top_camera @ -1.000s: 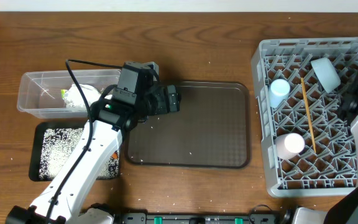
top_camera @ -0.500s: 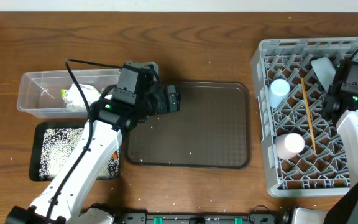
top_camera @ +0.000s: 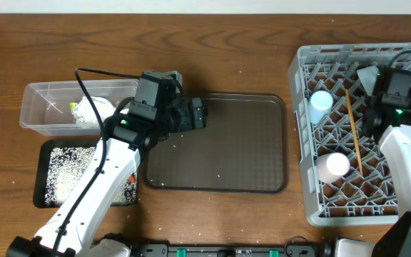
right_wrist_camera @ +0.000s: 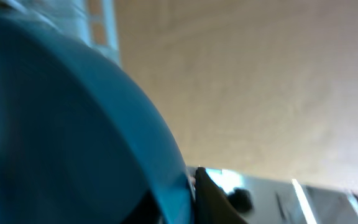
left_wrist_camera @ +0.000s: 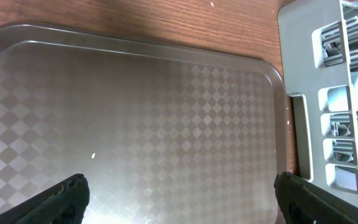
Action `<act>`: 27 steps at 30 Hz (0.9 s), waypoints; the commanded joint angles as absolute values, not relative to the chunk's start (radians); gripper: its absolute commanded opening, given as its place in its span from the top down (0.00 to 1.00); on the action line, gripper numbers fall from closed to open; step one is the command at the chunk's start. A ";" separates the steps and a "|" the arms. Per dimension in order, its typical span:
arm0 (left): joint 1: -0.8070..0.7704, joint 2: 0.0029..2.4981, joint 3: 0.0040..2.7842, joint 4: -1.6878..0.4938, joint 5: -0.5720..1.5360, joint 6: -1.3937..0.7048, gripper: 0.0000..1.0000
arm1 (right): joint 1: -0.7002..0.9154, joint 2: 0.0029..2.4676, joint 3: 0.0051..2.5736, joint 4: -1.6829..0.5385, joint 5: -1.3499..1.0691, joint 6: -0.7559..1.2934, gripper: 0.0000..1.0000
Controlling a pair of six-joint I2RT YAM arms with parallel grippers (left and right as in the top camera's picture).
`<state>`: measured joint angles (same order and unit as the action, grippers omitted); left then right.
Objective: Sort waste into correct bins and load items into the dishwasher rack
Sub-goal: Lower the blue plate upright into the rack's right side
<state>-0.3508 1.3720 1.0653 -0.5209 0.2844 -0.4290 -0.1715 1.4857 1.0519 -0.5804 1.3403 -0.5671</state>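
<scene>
My left gripper (top_camera: 200, 114) is open and empty, hovering over the dark brown serving tray (top_camera: 220, 146); its fingertips (left_wrist_camera: 179, 205) frame the tray's bare surface (left_wrist_camera: 135, 112). My right gripper (top_camera: 387, 77) is over the far part of the grey dishwasher rack (top_camera: 302, 135). In the right wrist view it (right_wrist_camera: 188, 193) is slightly open beside the rim of the large blue plate (right_wrist_camera: 73, 124). In the rack are a light blue cup (top_camera: 321, 101), a white-pink cup (top_camera: 332, 165), a chopstick (top_camera: 353, 132) and the pale bowl (top_camera: 368, 74). The wrapper (top_camera: 84, 111) lies in the clear tub (top_camera: 38, 107).
The black tray (top_camera: 43, 153) in front of the tub holds rice (top_camera: 70, 171); my left arm crosses its right side. The rack's corner (left_wrist_camera: 328, 93) shows at the right in the left wrist view. A black cable arcs over the tub.
My right arm has moved left and toward the back over the rack, now partly covering the pale bowl. The left arm has not moved.
</scene>
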 commanded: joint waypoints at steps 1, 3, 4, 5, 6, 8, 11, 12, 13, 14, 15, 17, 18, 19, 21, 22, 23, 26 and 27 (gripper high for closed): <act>-0.353 1.359 1.077 -0.523 0.275 -0.420 0.02 | -0.123 1.484 1.050 -0.575 1.175 -0.517 0.79; -0.353 1.359 1.077 -0.523 0.275 -0.420 0.02 | -0.105 1.484 1.050 -0.575 1.144 -0.517 0.67; -0.353 1.359 1.077 -0.523 0.275 -0.420 0.02 | -0.096 1.484 1.050 -0.574 1.131 -0.517 0.65; -0.353 1.359 1.077 -0.523 0.275 -0.420 0.02 | -0.089 1.484 1.050 -0.571 1.125 -0.517 0.63; -0.353 1.359 1.077 -0.523 0.275 -0.420 0.02 | -0.078 1.484 1.050 -0.558 1.125 -0.517 0.62; -0.353 1.359 1.077 -0.523 0.275 -0.420 0.02 | -0.064 1.484 1.050 -0.548 1.125 -0.517 0.60; -0.353 1.359 1.077 -0.523 0.275 -0.420 0.02 | -0.041 1.484 1.050 -0.539 1.125 -0.517 0.58; -0.353 1.359 1.077 -0.523 0.275 -0.420 0.02 | -0.031 1.484 1.050 -0.538 1.125 -0.517 0.57; -0.353 1.359 1.077 -0.523 0.275 -0.420 0.02 | -0.022 1.484 1.050 -0.538 1.124 -0.517 0.57; -0.353 1.359 1.077 -0.523 0.275 -0.420 0.03 | -0.012 1.484 1.050 -0.538 1.124 -0.516 0.57; -0.353 1.359 1.077 -0.523 0.275 -0.420 0.02 | 0.001 1.484 1.050 -0.538 1.125 -0.516 0.57; -0.353 1.359 1.077 -0.523 0.275 -0.420 0.02 | 0.028 1.484 1.050 -0.538 1.125 -0.507 0.56; -0.353 1.359 1.077 -0.523 0.275 -0.420 0.02 | 0.044 1.484 1.050 -0.538 1.125 -0.495 0.56; -0.353 1.359 1.077 -0.523 0.275 -0.420 0.02 | 0.059 1.484 1.050 -0.538 1.125 -0.486 0.56; -0.353 1.359 1.077 -0.523 0.275 -0.420 0.02 | 0.096 1.483 1.050 -0.538 1.124 -0.462 0.55; -0.353 1.359 1.077 -0.523 0.275 -0.420 0.02 | 0.109 1.483 1.050 -0.538 1.120 -0.453 0.55; -0.353 1.359 1.077 -0.523 0.275 -0.420 0.02 | 0.128 1.483 1.050 -0.538 1.112 -0.438 0.54; -0.353 1.359 1.077 -0.523 0.275 -0.420 0.02 | 0.181 1.483 1.052 -0.540 1.086 -0.362 0.53; -0.353 1.359 1.077 -0.523 0.275 -0.420 0.02 | 0.196 1.481 1.055 -0.545 1.076 -0.333 0.53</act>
<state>-0.3508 1.3720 1.0653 -0.5209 0.2840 -0.4286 0.1455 1.4857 1.0492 -0.5411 1.1000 -0.4515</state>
